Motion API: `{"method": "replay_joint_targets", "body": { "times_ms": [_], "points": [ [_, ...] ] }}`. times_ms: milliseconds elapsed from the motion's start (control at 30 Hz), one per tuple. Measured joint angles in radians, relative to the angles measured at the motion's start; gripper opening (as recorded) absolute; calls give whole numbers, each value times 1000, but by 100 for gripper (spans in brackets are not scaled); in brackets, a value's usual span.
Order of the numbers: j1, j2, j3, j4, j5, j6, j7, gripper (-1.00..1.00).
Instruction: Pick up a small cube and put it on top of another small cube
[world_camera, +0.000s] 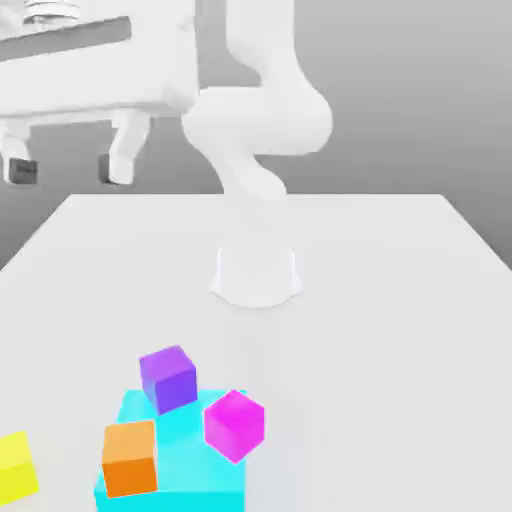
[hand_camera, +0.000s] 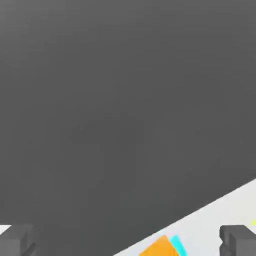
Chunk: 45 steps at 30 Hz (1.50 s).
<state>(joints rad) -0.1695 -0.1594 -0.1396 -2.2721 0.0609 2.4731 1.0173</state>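
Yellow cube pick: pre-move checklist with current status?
1. Fingers open, nothing held: ok.
2. Yellow cube standing free on the table, apart from the other blocks: ok.
3. Yellow cube fully in the exterior view: not ok, cut by the edge.
4. Magenta cube top bare: ok.
5. Magenta cube flat on the table or propped on the cyan block: cannot tell.
6. Gripper over the yellow cube: not ok, high above the table.

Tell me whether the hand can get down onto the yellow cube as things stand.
Probably yes: the hand hangs open and empty, and the yellow cube sits alone on the table, apart from the cyan block.
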Motion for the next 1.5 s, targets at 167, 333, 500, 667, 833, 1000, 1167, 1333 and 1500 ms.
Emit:
{"method": "replay_joint_targets", "body": {
  "times_ms": [167, 333, 500, 667, 833, 1000, 1167, 1333, 1500],
  "points": [
    [-68, 182, -38, 8, 33, 48, 50, 0],
    [-112, 365, -66, 16, 71, 96, 97, 0],
    [-163, 549, -86, 29, 119, 155, 127, 0],
    [-203, 686, -43, 56, 167, 253, 99, -100],
    [-207, 699, -38, 59, 171, 264, 96, -100],
    [-175, 570, -79, 33, 119, 163, 132, -100],
    [-93, 559, -17, 104, 76, 128, 110, -100],
    [-3, 527, 51, 152, 50, 100, 113, -100],
    [75, 358, 73, 45, 32, 27, 272, -100]
  ]
}}
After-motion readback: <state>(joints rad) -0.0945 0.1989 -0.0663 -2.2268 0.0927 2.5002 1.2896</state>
